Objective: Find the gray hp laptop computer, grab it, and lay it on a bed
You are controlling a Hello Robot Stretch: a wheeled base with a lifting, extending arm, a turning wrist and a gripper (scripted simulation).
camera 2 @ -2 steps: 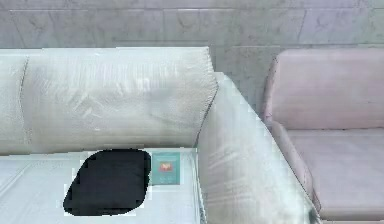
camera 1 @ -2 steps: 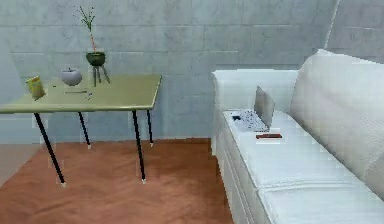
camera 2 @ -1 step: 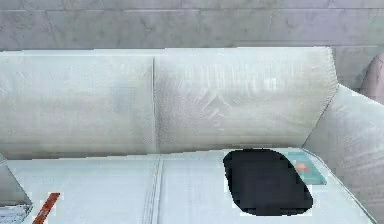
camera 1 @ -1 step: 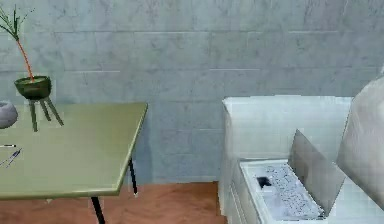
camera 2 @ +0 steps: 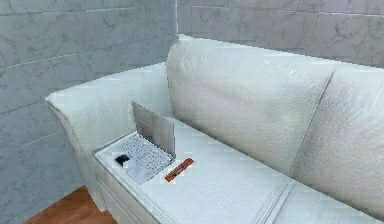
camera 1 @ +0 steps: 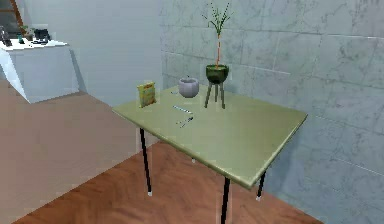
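- First, the tool: whether it is spread or pressed together cannot be told from these views, so check it before any reach.
- Nearest on the reach side is the gray laptop (camera 2: 150, 146). It lies with its lid raised on the end seat cushion of a white sofa (camera 2: 250, 95), at about 8 o'clock in the arm side view. The step in hand looks like lining up for the grab.
- Its lid stands toward 1 o'clock and the keyboard deck runs out toward 7 o'clock. A grip on the deck's free edge seems safer than one on the thin lid, which may fold.
- A small dark patch (camera 2: 122, 159) sits on the deck near its 9 o'clock corner. I cannot tell what it is, so keep off it.
- A red-brown bar (camera 2: 179, 171) lies just beside the laptop at its 4 o'clock. Approach from another side so it is not dragged along.
- The sofa's armrest (camera 2: 85, 110) rises close at the laptop's 10 o'clock, leaving little room there. Coming in over the seat's front edge looks freer.
- The cushion is likely soft, so lift straight up before drawing back.
- Farther out, the forward view has a green surface (camera 1: 245, 135) carrying a potted plant (camera 1: 217, 72), a gray pot (camera 1: 188, 87) and a small box (camera 1: 147, 94). None of these belongs to the task, so keep the base off its legs when turning to seek a bed.
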